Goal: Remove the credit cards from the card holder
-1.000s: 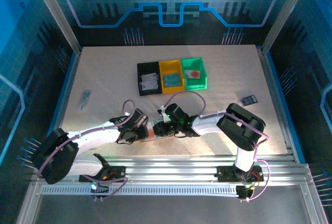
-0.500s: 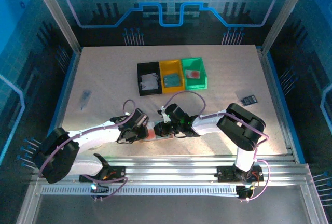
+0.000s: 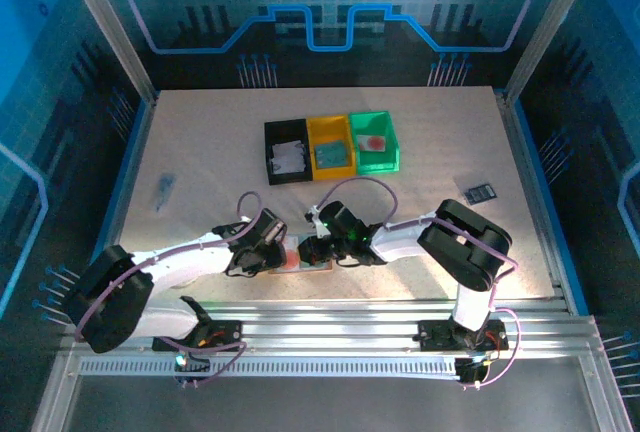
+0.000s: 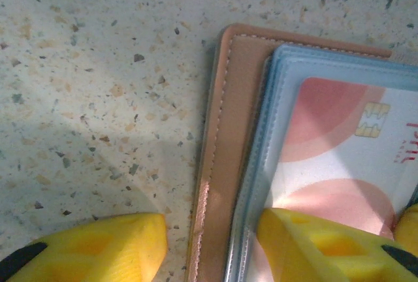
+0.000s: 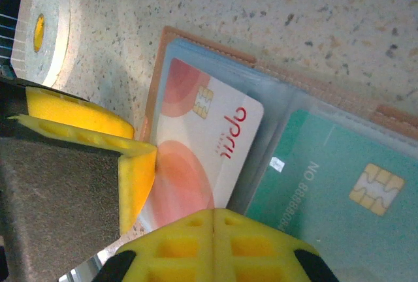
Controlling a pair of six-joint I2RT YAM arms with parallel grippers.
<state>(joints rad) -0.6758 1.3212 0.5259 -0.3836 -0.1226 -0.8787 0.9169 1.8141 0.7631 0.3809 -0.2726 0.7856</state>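
The pinkish-tan card holder (image 3: 320, 265) lies open on the table near the front edge, between both grippers. A white credit card with reddish circles (image 5: 202, 138) sits in its left clear pocket (image 4: 339, 138), and a teal card (image 5: 326, 190) in the pocket beside it. My left gripper (image 4: 210, 230) is open and straddles the holder's left edge (image 4: 225, 132). One finger is over bare table; the other rests on the pocket with the white card. My right gripper (image 5: 214, 215) is shut, its joined fingertips on the white card's near edge, nothing between them.
Black (image 3: 286, 152), yellow (image 3: 330, 144) and green (image 3: 374, 140) bins stand in a row at mid-table, each with something inside. A small dark object (image 3: 481, 192) lies at the right and a grey one (image 3: 163, 192) at the left. A white disc (image 5: 42, 31) lies by the holder.
The right gripper's fingers have closed together over the white card. Both arms and the card holder have barely moved.
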